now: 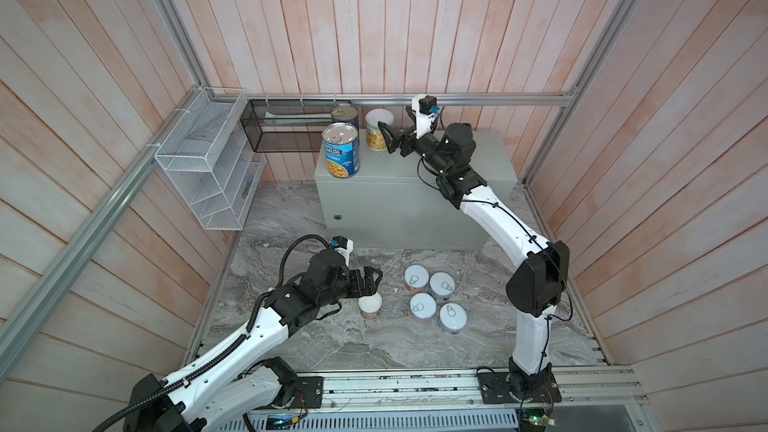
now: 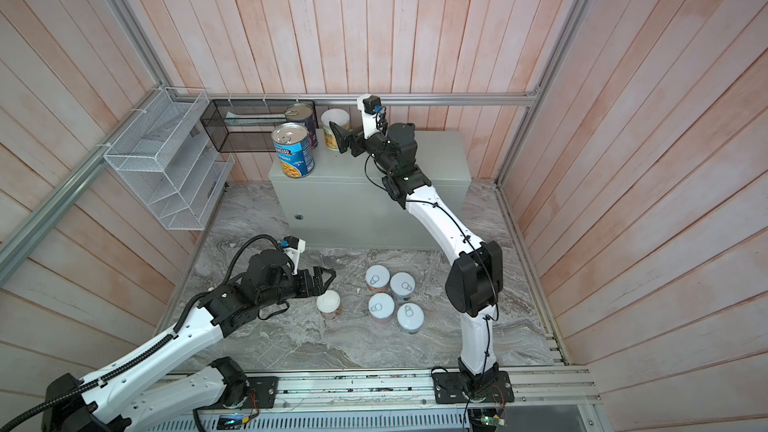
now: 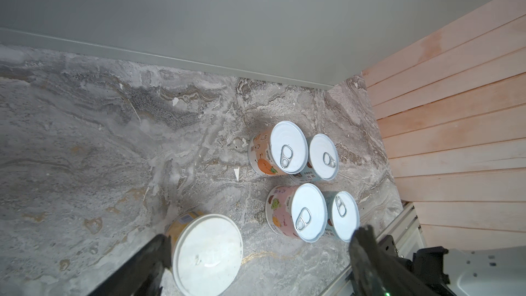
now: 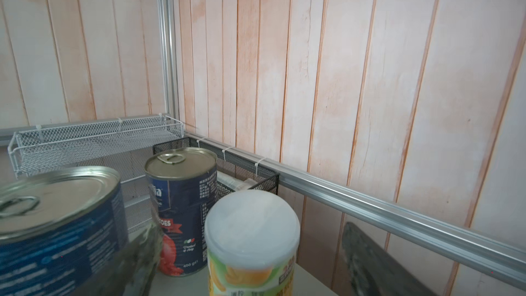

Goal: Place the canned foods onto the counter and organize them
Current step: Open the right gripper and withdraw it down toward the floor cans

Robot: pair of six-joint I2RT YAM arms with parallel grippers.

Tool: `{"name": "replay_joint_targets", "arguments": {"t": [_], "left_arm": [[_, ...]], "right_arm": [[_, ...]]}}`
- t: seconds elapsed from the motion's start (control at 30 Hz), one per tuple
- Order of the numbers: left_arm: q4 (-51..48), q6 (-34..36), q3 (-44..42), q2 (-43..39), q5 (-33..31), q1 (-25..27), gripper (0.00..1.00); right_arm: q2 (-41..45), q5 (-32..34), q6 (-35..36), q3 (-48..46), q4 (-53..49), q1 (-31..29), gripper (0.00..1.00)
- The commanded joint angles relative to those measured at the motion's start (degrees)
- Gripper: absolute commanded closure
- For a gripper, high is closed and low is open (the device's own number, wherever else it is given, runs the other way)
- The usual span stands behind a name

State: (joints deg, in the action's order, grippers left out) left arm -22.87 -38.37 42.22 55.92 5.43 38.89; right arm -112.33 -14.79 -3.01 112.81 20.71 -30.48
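Observation:
On the grey-green counter (image 1: 478, 160) (image 2: 440, 160) stand a blue Progresso can (image 1: 341, 151) (image 4: 57, 223), a dark blue tomato can (image 1: 345, 113) (image 4: 182, 209) and a white-lidded can (image 1: 376, 126) (image 4: 252, 240). My right gripper (image 1: 385, 137) (image 4: 250, 252) is open, one finger on each side of that white-lidded can, gaps showing. A second white-lidded can (image 1: 370, 305) (image 3: 207, 254) stands on the marble floor. My left gripper (image 1: 372, 284) (image 3: 260, 252) hangs open over it, one finger close beside it. Several short pull-tab cans (image 1: 434, 297) (image 3: 301, 180) cluster to its right.
A white wire rack (image 1: 208, 168) hangs on the left wall and a black mesh basket (image 1: 291, 126) on the back wall beside the counter. An aluminium rail (image 1: 498, 99) runs behind the counter. Bare marble floor (image 1: 332, 342) lies in front of the cans.

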Motion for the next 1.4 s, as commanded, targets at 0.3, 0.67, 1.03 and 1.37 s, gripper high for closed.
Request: {"name": "replay_joint_targets", "arguments": {"t": [0.3, 0.67, 1.03, 1.37], "left_arm": [[-3.4, 1.3, 1.3, -0.7, -2.9, -0.2, 0.0], [-2.1, -1.3, -2.3, 0.7, -5.7, 4.4, 0.0], [-5.6, -1.1, -0.5, 7.4, -10.6, 9.1, 0.0], [-7.3, 0.3, 0.2, 10.3, -11.8, 9.8, 0.03]], "right_arm": [[20.9, 3.0, -4.5, -24.2, 9.8, 0.3, 0.02], [43.3, 8.3, -11.2, -50.6, 9.0, 0.3, 0.02], [54.1, 7.9, -15.2, -64.6, 0.4, -0.5, 0.02], [56.2, 9.2, -15.7, -73.0, -4.2, -2.7, 0.03]]}}
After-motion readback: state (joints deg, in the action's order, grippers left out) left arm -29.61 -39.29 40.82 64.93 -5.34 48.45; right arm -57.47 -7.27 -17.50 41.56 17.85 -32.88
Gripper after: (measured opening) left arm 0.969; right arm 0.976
